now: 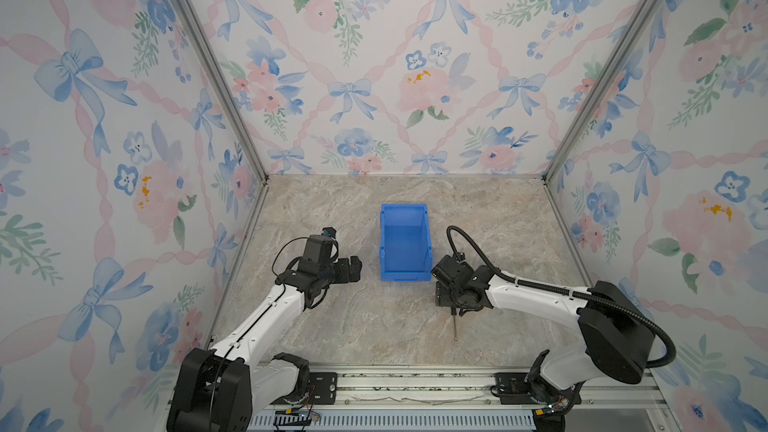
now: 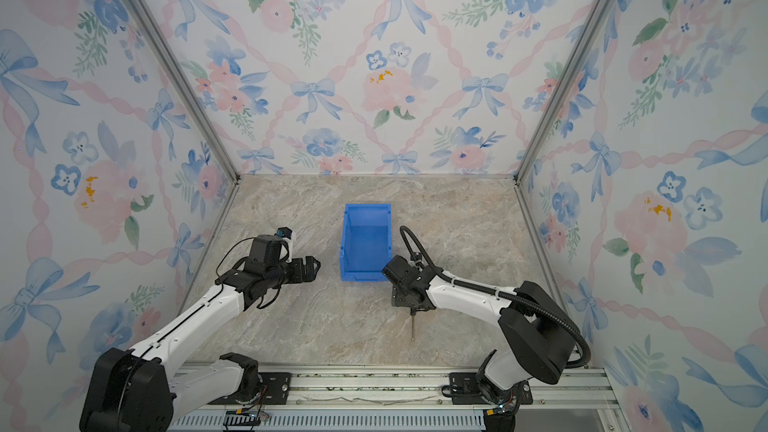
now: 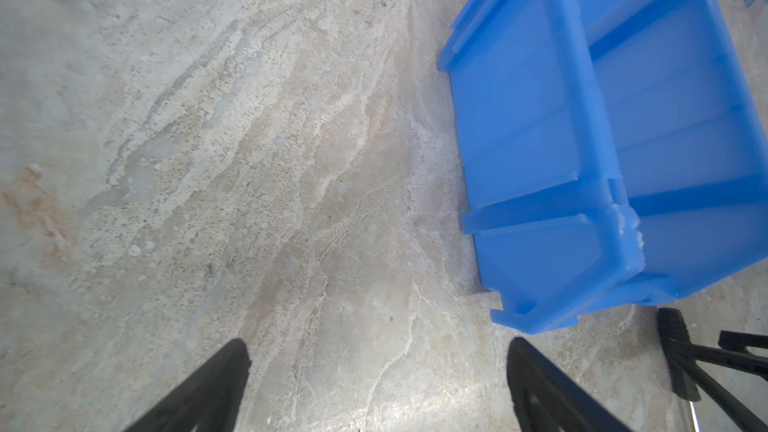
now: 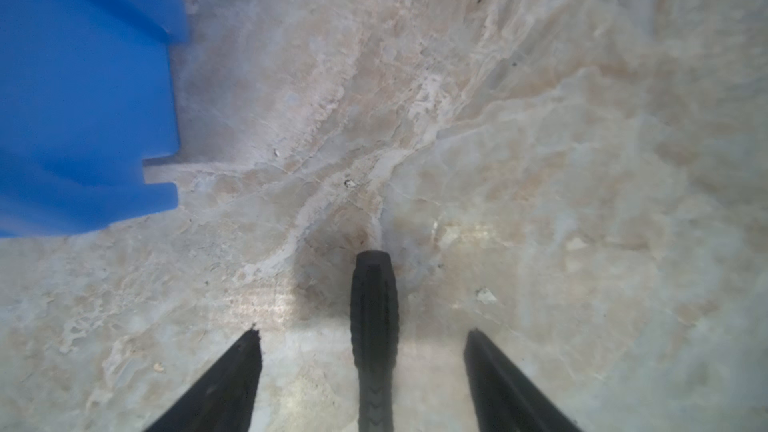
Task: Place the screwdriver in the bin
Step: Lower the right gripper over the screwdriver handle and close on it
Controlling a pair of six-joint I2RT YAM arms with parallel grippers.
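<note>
On the marbled table (image 1: 365,326), the blue bin (image 1: 405,275) stands empty with the left tool (image 3: 377,344) wide open beside it, holding nothing. The right tool (image 4: 362,332) sits low near the bin's front corner, jaws apart and clear either side of the screwdriver (image 4: 374,297), which lies flat on the table outside the bin. It should close squarely on the black handle, so the thin shaft cannot pivot when lifted.

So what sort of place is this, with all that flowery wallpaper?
Probably a robot test booth, not a home. A left robot arm and a right robot arm are mounted on a metal rail; wallpapered panels box in a marble-look tabletop holding only a blue bin and a screwdriver.
</note>
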